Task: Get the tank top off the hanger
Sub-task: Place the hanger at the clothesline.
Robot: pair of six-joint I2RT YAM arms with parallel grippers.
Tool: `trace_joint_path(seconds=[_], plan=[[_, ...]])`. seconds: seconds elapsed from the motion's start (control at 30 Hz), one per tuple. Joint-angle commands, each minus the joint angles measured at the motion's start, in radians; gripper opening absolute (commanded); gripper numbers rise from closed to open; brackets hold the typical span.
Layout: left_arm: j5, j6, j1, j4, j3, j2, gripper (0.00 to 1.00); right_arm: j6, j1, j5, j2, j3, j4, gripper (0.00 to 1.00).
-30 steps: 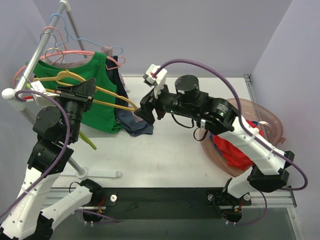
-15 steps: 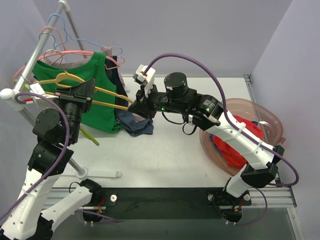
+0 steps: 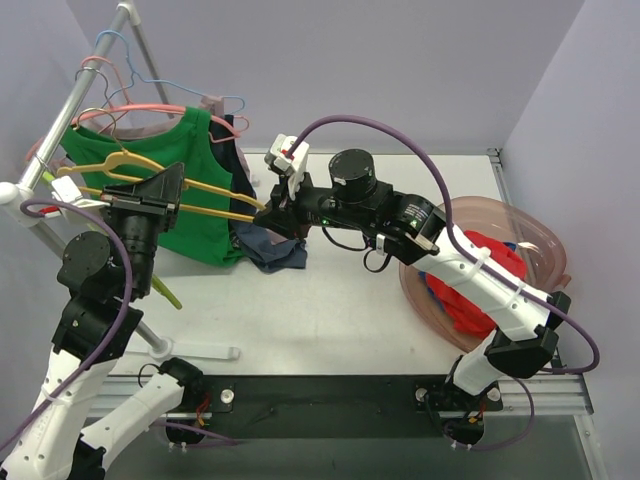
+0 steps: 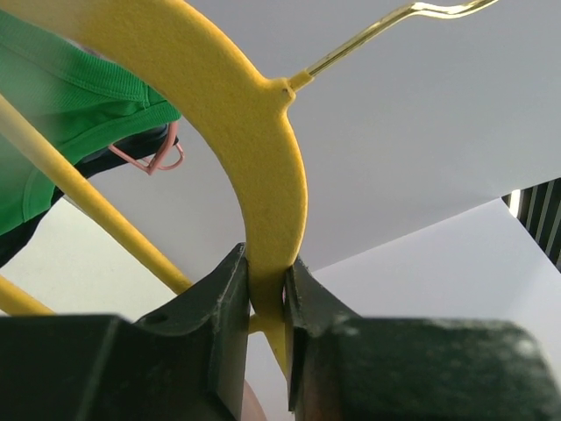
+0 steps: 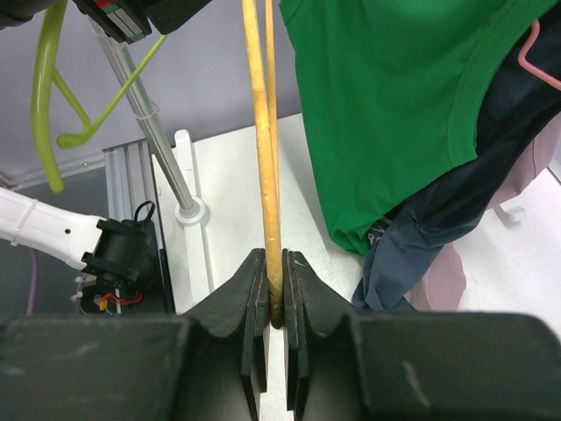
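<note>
On either side of the green tank top [image 3: 197, 235], both jaws pinch the yellow hanger [image 3: 215, 187].

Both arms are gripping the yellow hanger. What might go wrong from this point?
The left gripper and right gripper both clamp the yellow hanger, so mismatched pulls could bend it or pull it free. The right gripper holds only the hanger's end, so that grip looks thin. The green tank top hangs close beside the hanger and might snag.
</note>
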Motion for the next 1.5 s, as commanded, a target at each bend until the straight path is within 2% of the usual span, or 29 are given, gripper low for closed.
trace_joint_path(seconds=[0.0, 0.3, 0.33, 0.43, 0.7, 0.93, 1.3, 1.47], plan=[[0.101, -0.004, -0.004, 0.031, -0.003, -0.026, 0.31, 0.008, -0.006, 0.066, -0.054, -0.005, 0.221, 0.0], [0.173, 0.005, -0.004, 0.036, -0.008, -0.044, 0.55, 0.016, -0.009, 0.128, -0.05, 0.0, 0.238, 0.0], [0.207, 0.008, -0.005, 0.036, -0.009, -0.044, 0.61, 0.013, -0.01, 0.123, -0.045, 0.006, 0.232, 0.0], [0.273, 0.015, -0.004, 0.034, -0.006, -0.046, 0.68, 0.002, -0.009, 0.097, -0.017, 0.041, 0.215, 0.0], [0.37, 0.039, -0.004, 0.001, 0.03, -0.07, 0.97, -0.019, 0.007, 0.098, 0.046, 0.09, 0.169, 0.0], [0.406, 0.049, -0.004, 0.001, 0.084, -0.084, 0.97, -0.048, 0.042, 0.106, 0.104, 0.154, 0.12, 0.0], [0.422, 0.023, -0.004, 0.064, 0.027, -0.13, 0.97, -0.064, 0.088, 0.109, 0.2, 0.25, 0.066, 0.0], [0.431, 0.061, -0.005, 0.071, 0.038, -0.13, 0.97, -0.062, 0.102, 0.117, 0.237, 0.267, 0.05, 0.0]])
